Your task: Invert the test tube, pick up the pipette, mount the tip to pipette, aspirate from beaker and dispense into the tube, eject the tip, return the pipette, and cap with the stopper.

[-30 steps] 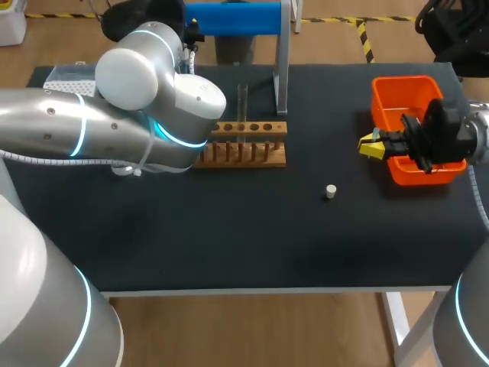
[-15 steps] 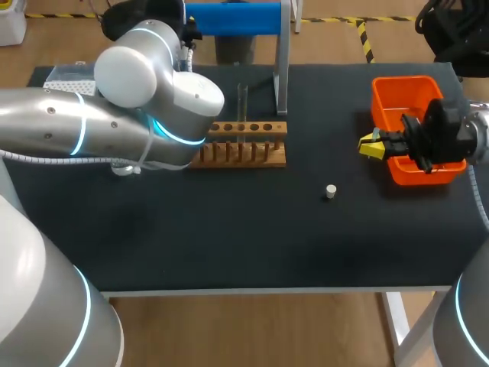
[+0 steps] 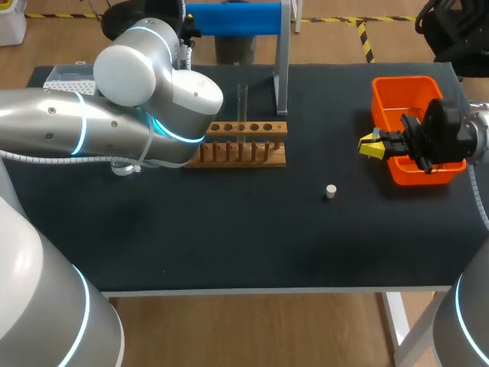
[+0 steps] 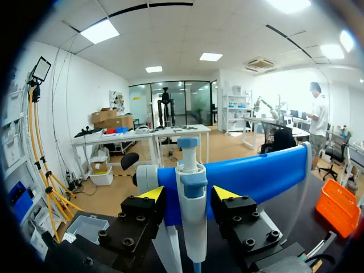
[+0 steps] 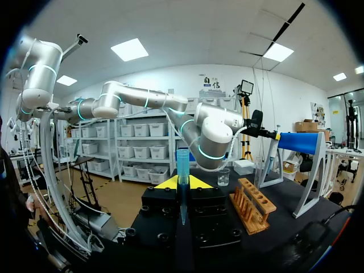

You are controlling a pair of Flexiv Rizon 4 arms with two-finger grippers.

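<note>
A white and blue pipette (image 4: 193, 223) hangs on the blue stand bar (image 4: 267, 173). My left gripper (image 4: 189, 194) stands open around it, one finger on each side with small gaps. In the head view that gripper is hidden behind my left arm by the stand (image 3: 233, 17). A clear test tube (image 3: 241, 102) stands upright in the wooden rack (image 3: 243, 144). My right gripper (image 3: 372, 145) hovers beside the orange bin (image 3: 416, 126); in its wrist view the gripper (image 5: 182, 183) is shut on a blue pipette tip (image 5: 182, 162). The small white stopper (image 3: 330, 191) lies on the mat.
A tip box (image 3: 65, 79) sits at the table's back left, partly behind my left arm. A glass beaker (image 5: 223, 177) stands beyond the rack (image 5: 253, 206), under my left arm. The dark mat in front of the rack is bare apart from the stopper.
My left arm has shifted slightly toward the back by the stand. The right arm, tube and stopper have not moved.
</note>
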